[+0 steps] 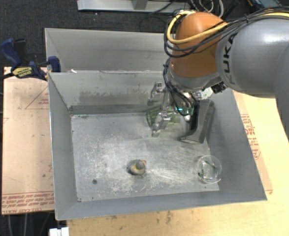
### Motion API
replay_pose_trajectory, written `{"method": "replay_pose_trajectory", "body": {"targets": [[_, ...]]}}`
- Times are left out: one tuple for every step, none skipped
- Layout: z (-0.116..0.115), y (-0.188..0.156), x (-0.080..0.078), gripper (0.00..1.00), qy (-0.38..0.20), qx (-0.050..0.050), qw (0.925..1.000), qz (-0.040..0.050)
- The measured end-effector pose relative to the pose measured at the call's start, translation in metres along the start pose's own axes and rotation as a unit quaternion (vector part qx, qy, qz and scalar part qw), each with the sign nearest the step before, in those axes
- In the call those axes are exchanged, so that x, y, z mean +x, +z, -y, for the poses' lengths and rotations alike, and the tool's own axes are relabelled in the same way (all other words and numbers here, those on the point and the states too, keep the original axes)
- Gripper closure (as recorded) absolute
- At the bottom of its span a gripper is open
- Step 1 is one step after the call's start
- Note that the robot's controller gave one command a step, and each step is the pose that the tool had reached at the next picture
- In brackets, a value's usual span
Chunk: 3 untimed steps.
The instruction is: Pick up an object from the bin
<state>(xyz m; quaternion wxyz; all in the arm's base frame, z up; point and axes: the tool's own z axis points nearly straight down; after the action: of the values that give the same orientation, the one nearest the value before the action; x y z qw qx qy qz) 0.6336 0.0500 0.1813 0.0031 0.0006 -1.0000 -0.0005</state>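
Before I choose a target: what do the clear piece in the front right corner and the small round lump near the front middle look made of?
Clear piece: transparent and glossy, probably thin plastic or glass. The bin floor shows through it and its rim catches glints. Round lump: dull tan-and-grey surface without shine, perhaps stone or wood; I cannot tell which.

The bin floor (100,141) lies mostly open; brown lump (137,167) and clear cup (208,169) obstruct its front.

Scuffed matt grey metal bin (110,146)
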Motion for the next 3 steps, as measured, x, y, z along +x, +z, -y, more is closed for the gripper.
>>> {"method": "replay_pose_trajectory", "body": {"targets": [[0.000,-0.005,-0.002,0.00,0.000,0.000,1.0000,0.0038],[-0.008,0.030,0.008,0.00,-0.053,0.000,0.9986,0.0053],[-0.049,0.076,-0.008,0.00,-0.098,0.000,0.9952,0.0060]]}}
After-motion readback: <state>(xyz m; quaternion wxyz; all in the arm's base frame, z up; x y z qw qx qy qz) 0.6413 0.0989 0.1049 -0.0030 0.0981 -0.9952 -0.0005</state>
